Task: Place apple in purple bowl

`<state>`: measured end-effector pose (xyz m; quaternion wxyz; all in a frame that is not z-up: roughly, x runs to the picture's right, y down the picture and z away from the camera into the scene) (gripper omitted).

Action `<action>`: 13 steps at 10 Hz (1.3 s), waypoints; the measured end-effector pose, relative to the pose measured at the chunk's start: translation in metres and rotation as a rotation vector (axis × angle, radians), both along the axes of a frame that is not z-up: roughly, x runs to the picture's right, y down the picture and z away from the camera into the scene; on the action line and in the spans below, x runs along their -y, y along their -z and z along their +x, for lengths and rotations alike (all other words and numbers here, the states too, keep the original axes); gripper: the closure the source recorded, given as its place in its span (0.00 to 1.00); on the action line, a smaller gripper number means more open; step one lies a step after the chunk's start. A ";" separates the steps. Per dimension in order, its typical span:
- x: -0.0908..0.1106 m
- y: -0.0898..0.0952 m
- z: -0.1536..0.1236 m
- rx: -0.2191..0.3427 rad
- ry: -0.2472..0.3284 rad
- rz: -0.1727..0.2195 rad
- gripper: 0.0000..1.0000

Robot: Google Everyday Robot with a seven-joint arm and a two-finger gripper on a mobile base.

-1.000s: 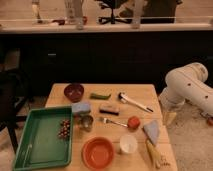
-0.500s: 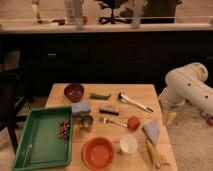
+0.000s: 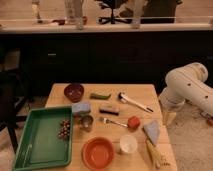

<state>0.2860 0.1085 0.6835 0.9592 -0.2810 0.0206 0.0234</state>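
The apple (image 3: 133, 122), small, round and red-orange, lies on the wooden table (image 3: 145, 91) right of centre, next to a fork (image 3: 114, 121). The purple bowl (image 3: 74, 92), dark maroon, stands at the table's back left and is empty. My white arm (image 3: 187, 87) reaches in from the right. Its gripper (image 3: 169, 118) hangs just beyond the table's right edge, to the right of the apple and apart from it. It holds nothing that I can see.
A green tray (image 3: 35, 145) with dark grapes (image 3: 64, 129) is at front left. An orange bowl (image 3: 98, 152) and a white cup (image 3: 128, 144) stand at the front. A blue sponge (image 3: 81, 107), a metal cup (image 3: 87, 122), a black block (image 3: 109, 110), a white-handled utensil (image 3: 134, 102) and a grey-blue cloth (image 3: 152, 131) lie around.
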 end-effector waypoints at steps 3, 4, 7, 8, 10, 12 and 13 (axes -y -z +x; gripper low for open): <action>0.000 0.000 0.000 0.000 0.000 0.000 0.20; 0.000 0.000 0.000 0.000 0.000 0.000 0.20; 0.000 0.000 0.000 0.000 -0.001 0.001 0.20; 0.000 0.000 0.001 0.008 -0.002 0.007 0.20; -0.001 -0.012 -0.011 0.123 -0.016 0.024 0.20; -0.008 -0.032 -0.033 0.276 -0.046 0.033 0.20; -0.009 -0.041 -0.043 0.342 -0.057 0.036 0.20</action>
